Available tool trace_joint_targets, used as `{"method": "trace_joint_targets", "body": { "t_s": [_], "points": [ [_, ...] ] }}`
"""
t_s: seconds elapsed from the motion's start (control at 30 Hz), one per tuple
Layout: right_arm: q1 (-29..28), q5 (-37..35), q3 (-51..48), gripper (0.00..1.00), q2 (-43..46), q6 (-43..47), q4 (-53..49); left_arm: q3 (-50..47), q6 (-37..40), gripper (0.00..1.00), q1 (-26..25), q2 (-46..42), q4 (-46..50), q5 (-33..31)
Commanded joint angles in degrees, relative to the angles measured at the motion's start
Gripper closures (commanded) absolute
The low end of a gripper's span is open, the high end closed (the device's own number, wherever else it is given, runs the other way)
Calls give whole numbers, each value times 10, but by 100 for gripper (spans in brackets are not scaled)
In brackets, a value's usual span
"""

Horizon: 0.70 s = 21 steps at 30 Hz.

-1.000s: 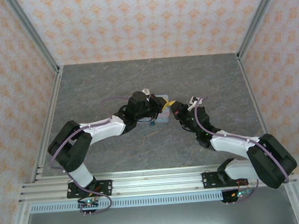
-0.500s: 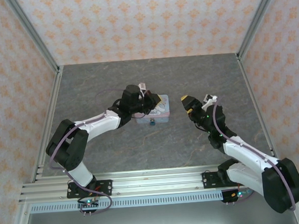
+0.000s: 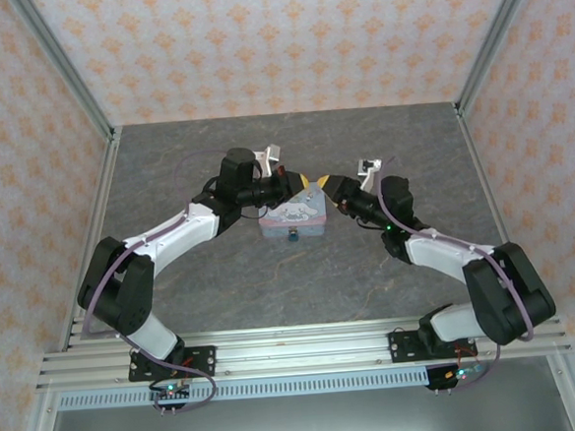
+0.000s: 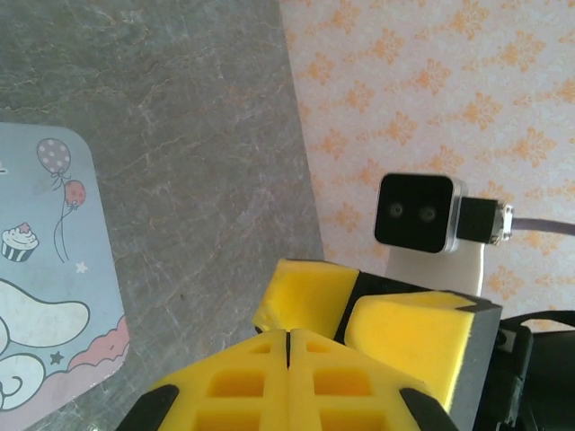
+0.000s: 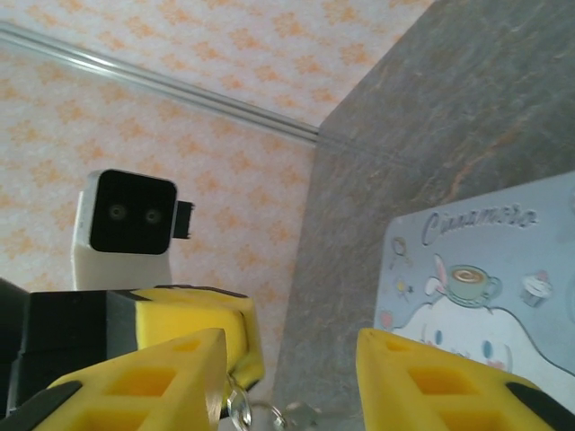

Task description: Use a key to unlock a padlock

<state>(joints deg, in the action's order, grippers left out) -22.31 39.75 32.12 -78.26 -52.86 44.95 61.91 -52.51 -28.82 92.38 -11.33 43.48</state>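
The pastel-blue cartoon tin [image 3: 286,216] lies mid-table, and the tiny dark padlock [image 3: 292,237] sits at its near edge. Just above the tin's far right corner, my left gripper [image 3: 305,183] and right gripper [image 3: 329,187] meet tip to tip. In the left wrist view the left gripper [image 4: 288,336] is shut, with its fingers pressed flat together. In the right wrist view a small metal ring with the silvery key [image 5: 301,415] hangs at the left gripper's yellow tip. The right gripper [image 5: 289,364] stands open around that spot, its left finger [image 5: 171,377] beside the ring.
Both wrist views catch a corner of the tin [image 4: 45,296] [image 5: 490,269] on the grey stone-patterned table [image 3: 213,280]. Patterned walls and aluminium posts [image 3: 70,73] close the table in on three sides. Open floor lies in front of and behind the tin.
The left gripper rose from over the tin's right side and moved back-left. The right arm swung out to the right with its jaws opening, then came back to face the left gripper.
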Motion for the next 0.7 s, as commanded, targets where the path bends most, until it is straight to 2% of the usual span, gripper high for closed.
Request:
{"method": "trace_joint_targets", "body": {
  "t_s": [0.0, 0.3, 0.67],
  "points": [
    [0, 36, 22, 58, -15, -10, 83, 7, 2, 100, 3, -8, -20, 25],
    [-15, 25, 3, 58, -42, -49, 151, -13, -60, 100, 3, 9, -113, 9],
    [-27, 5, -15, 63, -48, -79, 195, -23, -77, 100, 3, 10, -133, -22]
  ]
}}
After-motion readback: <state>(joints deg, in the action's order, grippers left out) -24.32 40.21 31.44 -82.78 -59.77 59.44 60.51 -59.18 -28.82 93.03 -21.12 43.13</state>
